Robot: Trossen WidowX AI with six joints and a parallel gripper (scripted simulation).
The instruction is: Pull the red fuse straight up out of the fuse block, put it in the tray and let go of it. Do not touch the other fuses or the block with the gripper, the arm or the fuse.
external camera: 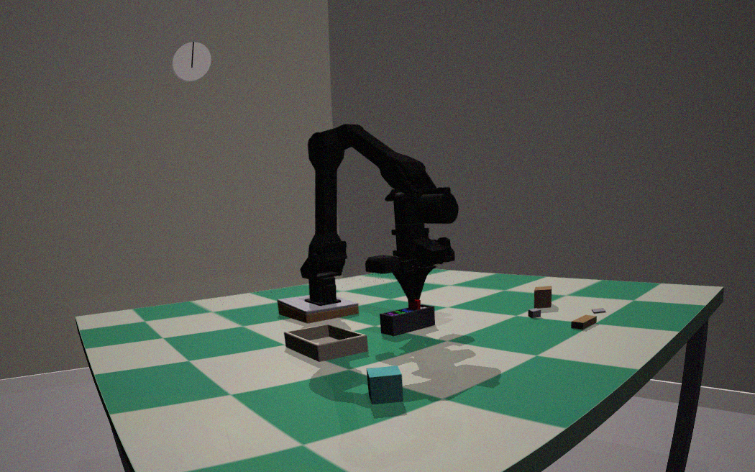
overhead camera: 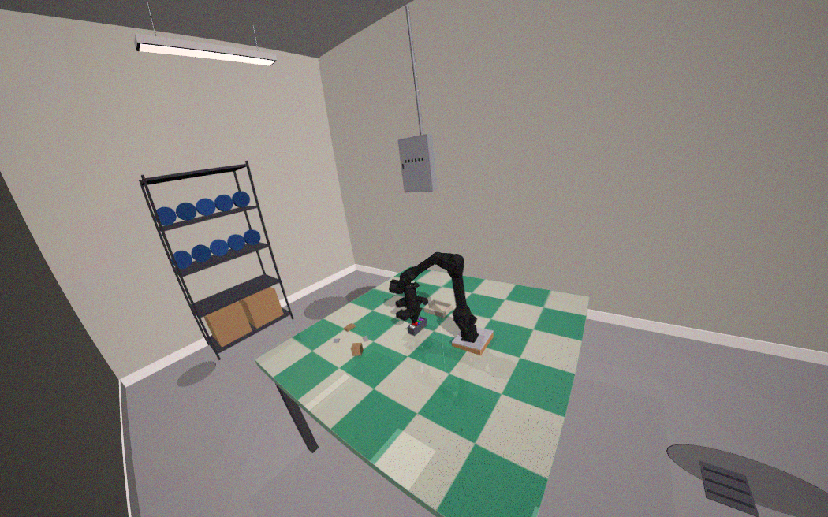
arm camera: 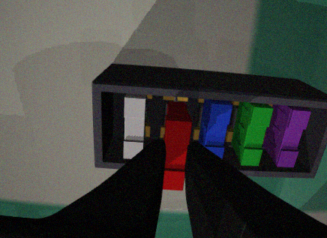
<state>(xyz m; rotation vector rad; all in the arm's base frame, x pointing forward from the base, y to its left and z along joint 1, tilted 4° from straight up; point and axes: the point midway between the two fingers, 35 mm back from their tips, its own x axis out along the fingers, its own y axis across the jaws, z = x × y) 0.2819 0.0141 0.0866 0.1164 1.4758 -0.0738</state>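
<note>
Extraction step: gripper (arm camera: 175, 158) clamped on red fuse (arm camera: 175, 151), partly lifted above block (arm camera: 199, 82), between white fuse (arm camera: 133, 123) and blue fuse (arm camera: 215, 123). Next: straight up until free, then across to tray (external camera: 325, 342), without brushing neighbours.

Bits and pieces on our checkered table

We see a teal cube (external camera: 384, 383) near the front, and a brown block (external camera: 542, 296), flat brown piece (external camera: 583, 321) and two small grey chips (external camera: 533, 312) to the right.
</note>
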